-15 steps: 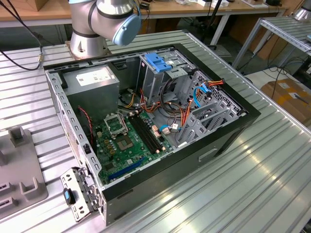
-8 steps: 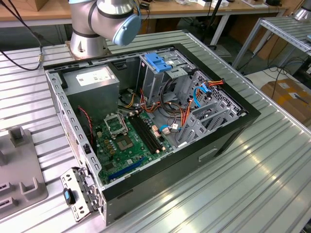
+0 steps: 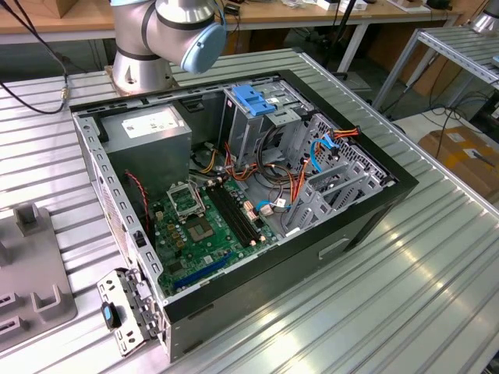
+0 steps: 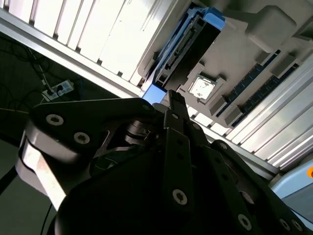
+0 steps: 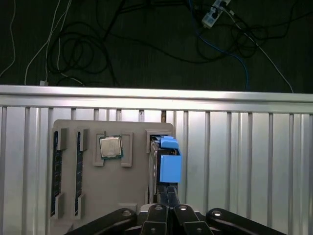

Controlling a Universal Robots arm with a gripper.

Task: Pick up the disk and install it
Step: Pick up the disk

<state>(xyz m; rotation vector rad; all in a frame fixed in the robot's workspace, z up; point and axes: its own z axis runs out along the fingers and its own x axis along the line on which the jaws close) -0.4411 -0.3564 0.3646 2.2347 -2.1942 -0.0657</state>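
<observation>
Currently poised just beside the disk (image 5: 166, 164), with the gripper (image 5: 168, 190) pinched together on nothing, finger flat against finger in the first wrist view. Cannot tell whether the tips touch the disk's light-blue frame. As for the disk: up on edge in a slot of the grey holder (image 5: 132, 191), next to a processor chip (image 5: 111, 147) seated in a square recess and two memory sticks (image 5: 56, 178) lying in long grooves. Holder down on the ribbed metal table (image 3: 390, 312), at the exterior view's left, apart from the open computer case (image 3: 366, 206). Inside that case: green motherboard (image 3: 199, 226), grey power supply (image 3: 148, 128), blue latch (image 3: 253, 99) atop the drive cage.
</observation>
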